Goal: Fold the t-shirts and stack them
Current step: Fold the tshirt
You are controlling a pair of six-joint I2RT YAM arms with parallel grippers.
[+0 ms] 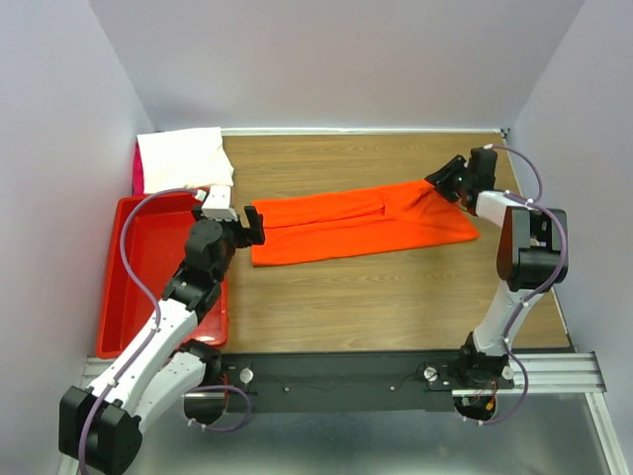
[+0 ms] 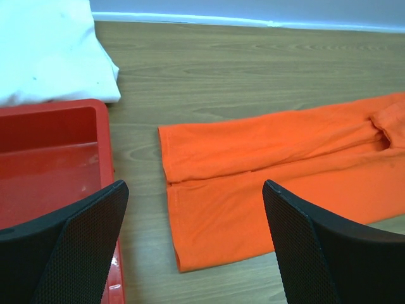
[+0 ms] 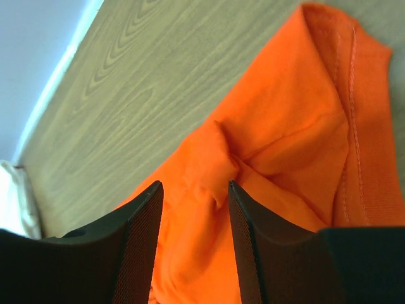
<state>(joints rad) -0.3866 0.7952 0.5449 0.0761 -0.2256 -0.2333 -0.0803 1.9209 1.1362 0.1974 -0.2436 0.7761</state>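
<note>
An orange-red t-shirt (image 1: 356, 226) lies folded into a long strip across the table, also seen in the left wrist view (image 2: 272, 171). My left gripper (image 1: 255, 226) hovers open by its left end, and nothing is between the fingers (image 2: 193, 187). At the shirt's far right end is my right gripper (image 1: 443, 183). Its jaws stand apart above a bunched ridge of the orange cloth (image 3: 285, 126), with nothing between the fingers (image 3: 194, 185). A white t-shirt (image 1: 183, 158) lies folded at the back left (image 2: 44, 50). A pink edge (image 1: 137, 170) shows beside it.
A red plastic bin (image 1: 129, 287) sits at the table's left edge, close beside my left arm, and its rim (image 2: 104, 145) lies just left of the left fingers. Walls enclose the table on the left, back and right. Bare wood shows in front of the orange shirt.
</note>
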